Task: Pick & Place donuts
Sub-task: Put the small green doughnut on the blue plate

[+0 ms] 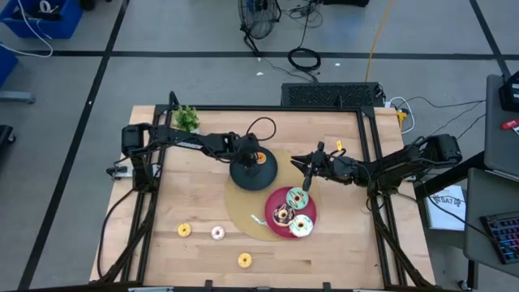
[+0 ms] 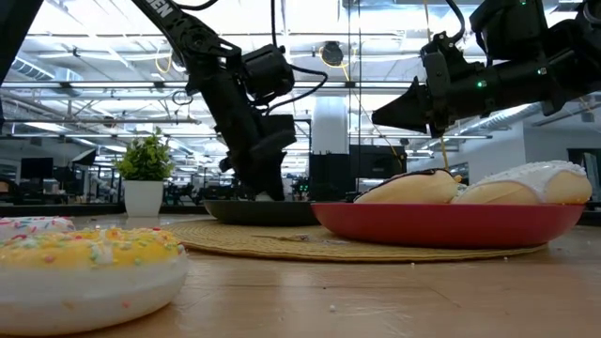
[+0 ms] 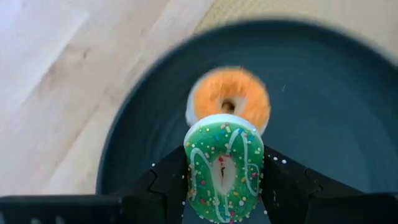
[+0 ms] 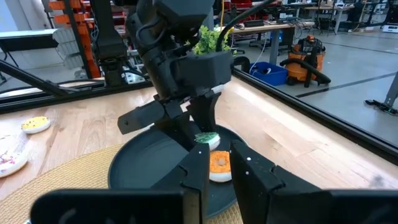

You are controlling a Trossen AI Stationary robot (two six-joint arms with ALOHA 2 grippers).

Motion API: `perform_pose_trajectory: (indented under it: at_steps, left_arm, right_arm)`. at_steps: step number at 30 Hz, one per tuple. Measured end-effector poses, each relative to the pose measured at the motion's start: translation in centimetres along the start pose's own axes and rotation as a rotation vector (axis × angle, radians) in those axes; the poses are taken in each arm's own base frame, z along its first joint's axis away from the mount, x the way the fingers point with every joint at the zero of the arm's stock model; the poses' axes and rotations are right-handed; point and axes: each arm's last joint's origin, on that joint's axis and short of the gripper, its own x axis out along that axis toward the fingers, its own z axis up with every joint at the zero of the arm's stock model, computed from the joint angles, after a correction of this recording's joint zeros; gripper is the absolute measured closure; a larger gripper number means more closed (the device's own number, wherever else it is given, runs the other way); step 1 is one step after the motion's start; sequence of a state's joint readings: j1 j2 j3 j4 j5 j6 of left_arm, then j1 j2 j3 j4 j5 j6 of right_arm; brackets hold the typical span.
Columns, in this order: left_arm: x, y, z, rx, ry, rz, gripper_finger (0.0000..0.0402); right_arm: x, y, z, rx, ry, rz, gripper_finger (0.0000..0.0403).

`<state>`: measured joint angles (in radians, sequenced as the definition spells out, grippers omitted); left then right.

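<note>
The left gripper [image 3: 222,186] clasps a green sprinkled donut [image 3: 222,175] on edge over the black plate [image 3: 323,106], just left of an orange donut [image 3: 229,99] lying there. The right gripper [image 1: 306,172] hangs clenched and empty behind the red plate [image 1: 274,199]. The letters "EN" show on the left arm.

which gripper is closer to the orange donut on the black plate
Left. The left gripper hangs just left of the orange donut, holding a green donut; the right gripper sits off beside the black plate.
</note>
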<state>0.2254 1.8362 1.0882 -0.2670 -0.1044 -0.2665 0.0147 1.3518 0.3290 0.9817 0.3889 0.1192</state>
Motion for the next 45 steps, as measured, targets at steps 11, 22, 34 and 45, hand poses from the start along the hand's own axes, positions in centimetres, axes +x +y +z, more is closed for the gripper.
perform_pose_trajectory:
  at_steps: [11,22,34,45]
  left_arm:
    - [0.0,0.4,-1.0,0.001,0.106,0.031,0.0227]
    - [-0.1,0.6,-1.4,-0.055,0.145,0.049,0.0227]
    - [-0.1,1.0,-1.4,-0.114,0.161,0.063,0.0166]
    - [-0.1,1.0,-1.4,-0.072,0.160,0.058,0.0092]
  right_arm:
    - [0.0,0.0,0.0,0.000,0.000,0.000,0.0348]
    - [0.0,0.0,0.0,0.000,0.000,0.000,0.0348]
    - [0.0,0.0,0.0,0.000,0.000,0.000,0.0348]
    - [0.0,0.0,0.0,0.000,0.000,0.000,0.0348]
